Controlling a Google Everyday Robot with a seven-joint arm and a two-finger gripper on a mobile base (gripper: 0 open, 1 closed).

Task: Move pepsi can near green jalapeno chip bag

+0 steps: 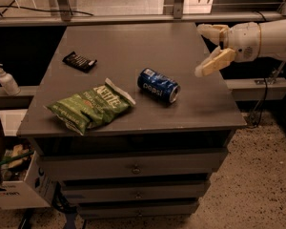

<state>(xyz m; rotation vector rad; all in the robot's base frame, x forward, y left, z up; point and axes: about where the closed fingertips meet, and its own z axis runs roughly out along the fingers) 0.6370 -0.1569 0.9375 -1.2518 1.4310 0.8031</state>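
The blue pepsi can (158,85) lies on its side near the middle of the grey table (133,46). The green jalapeno chip bag (90,107) lies flat at the table's front left, a short gap left of the can. My gripper (203,49) hangs at the table's right edge, to the right of the can and apart from it. Its two cream fingers (215,62) are spread apart and hold nothing.
A small flat black packet (79,61) lies at the table's left, behind the bag. A white pump bottle (6,79) stands on a ledge to the left. A cardboard box (12,185) sits on the floor at lower left. Drawers (133,166) are below the tabletop.
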